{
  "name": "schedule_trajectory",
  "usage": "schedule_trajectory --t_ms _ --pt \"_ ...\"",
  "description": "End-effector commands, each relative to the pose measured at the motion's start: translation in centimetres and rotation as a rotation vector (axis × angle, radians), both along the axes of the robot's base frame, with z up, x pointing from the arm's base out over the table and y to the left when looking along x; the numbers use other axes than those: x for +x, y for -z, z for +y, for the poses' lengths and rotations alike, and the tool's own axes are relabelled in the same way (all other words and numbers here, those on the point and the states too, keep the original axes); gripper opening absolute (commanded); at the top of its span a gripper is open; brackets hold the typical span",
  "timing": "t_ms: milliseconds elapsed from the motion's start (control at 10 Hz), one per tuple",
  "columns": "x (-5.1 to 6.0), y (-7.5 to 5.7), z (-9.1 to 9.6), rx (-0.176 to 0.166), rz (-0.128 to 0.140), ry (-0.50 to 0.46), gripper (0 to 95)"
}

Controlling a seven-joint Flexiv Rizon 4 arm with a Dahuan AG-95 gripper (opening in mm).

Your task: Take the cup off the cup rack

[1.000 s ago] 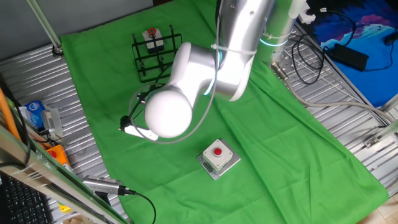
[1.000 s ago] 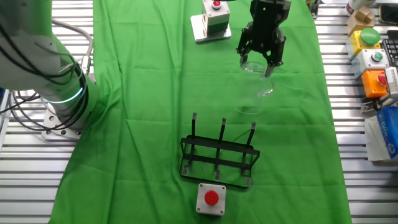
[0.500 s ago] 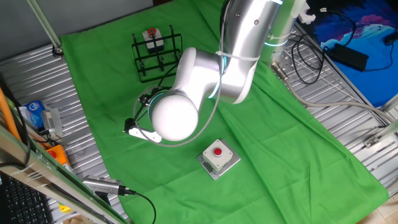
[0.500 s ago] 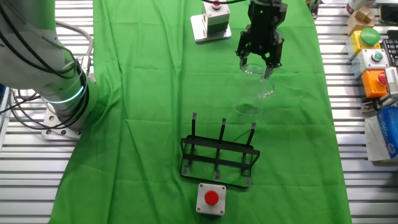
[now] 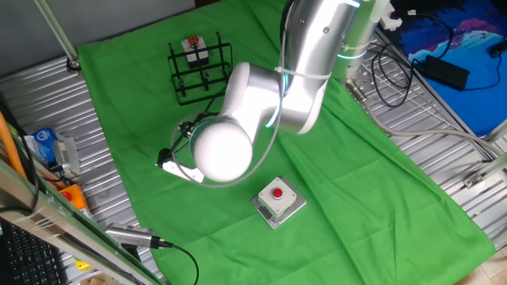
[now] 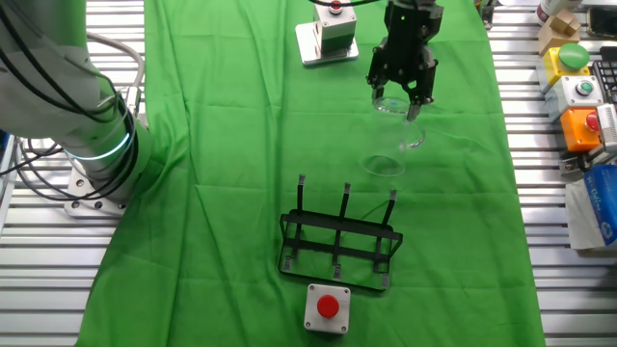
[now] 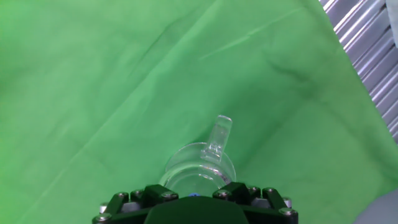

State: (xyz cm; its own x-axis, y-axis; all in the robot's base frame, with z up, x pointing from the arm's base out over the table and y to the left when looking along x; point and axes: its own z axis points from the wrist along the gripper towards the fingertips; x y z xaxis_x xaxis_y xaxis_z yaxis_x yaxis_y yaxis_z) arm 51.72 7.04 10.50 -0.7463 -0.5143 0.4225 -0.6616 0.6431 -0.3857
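Cup (image 6: 396, 130) of clear glass hangs from the pincer (image 6: 403, 94), which is clamped on its rim, above the green cloth (image 6: 241, 145) on the tabletop and well apart from the black wire cup rack (image 6: 339, 241). From the hand camera the cup (image 7: 200, 169) sits just below the pincer (image 7: 196, 194) with its handle pointing away. A grey box with a red button (image 6: 328, 307) lies just beside the rack.
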Motion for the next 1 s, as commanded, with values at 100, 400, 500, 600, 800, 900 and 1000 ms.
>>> schedule_trajectory --t_ms 100,400,500,600,800,900,1000 --pt "0.04 0.17 0.14 0.001 -0.012 0.004 0.0" --pt "0.04 0.13 0.14 0.009 0.007 -0.030 57.0" --pt "0.04 0.13 0.14 0.017 0.009 -0.036 76.0" --pt "0.04 0.16 0.14 0.040 0.010 -0.039 76.0" --pt "0.03 0.25 0.14 0.066 0.012 -0.042 76.0" --pt "0.02 0.25 0.14 0.080 0.017 -0.050 76.0" --pt "-0.06 0.26 0.09 0.109 0.018 -0.056 76.0"
